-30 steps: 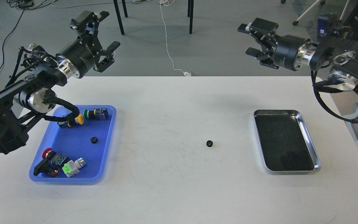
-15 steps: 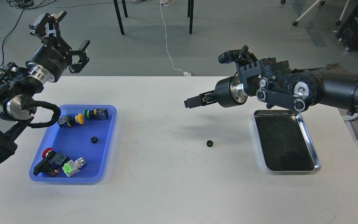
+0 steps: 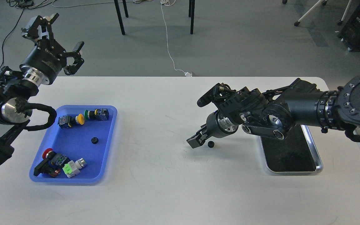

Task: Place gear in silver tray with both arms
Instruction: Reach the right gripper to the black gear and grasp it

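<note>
The right arm [image 3: 292,109] has swung in from the far right edge and come down low over the bench [image 3: 167,181]; its tool [image 3: 198,140], a second ago high beyond the far edge, now hangs just beside the small black gear [image 3: 211,144], partly covering the silver tray [image 3: 316,156]; the left tool [image 3: 55,37] has drawn back leftward, its fingers spread as before.

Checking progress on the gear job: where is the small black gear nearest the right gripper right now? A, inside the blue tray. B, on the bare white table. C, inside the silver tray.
B: the gear lies on the white table beside the right gripper, left of the silver tray.
</note>
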`<state>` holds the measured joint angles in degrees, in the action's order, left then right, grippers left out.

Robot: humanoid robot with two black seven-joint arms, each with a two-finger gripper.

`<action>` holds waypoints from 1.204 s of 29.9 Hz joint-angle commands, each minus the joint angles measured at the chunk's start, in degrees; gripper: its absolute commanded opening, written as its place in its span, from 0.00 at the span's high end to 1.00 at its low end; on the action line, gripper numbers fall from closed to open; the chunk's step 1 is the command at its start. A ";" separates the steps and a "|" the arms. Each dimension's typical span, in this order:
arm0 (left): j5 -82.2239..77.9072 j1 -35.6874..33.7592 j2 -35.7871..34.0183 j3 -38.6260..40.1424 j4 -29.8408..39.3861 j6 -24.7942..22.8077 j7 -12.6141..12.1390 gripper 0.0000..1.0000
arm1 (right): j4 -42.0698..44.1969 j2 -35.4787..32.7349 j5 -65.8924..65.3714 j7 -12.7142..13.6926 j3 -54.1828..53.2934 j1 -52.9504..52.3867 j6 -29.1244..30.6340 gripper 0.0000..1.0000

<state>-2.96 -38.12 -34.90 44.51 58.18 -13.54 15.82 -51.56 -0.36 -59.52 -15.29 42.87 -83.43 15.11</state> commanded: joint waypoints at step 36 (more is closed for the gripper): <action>-0.11 0.06 -4.91 0.05 0.44 -0.53 -0.17 0.02 | -2.75 -2.88 -2.88 0.09 5.47 -2.08 -0.17 0.83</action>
<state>-3.07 -37.98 -39.64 44.57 58.49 -14.06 15.64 -52.84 -1.18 -62.40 -15.20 48.61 -83.74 14.99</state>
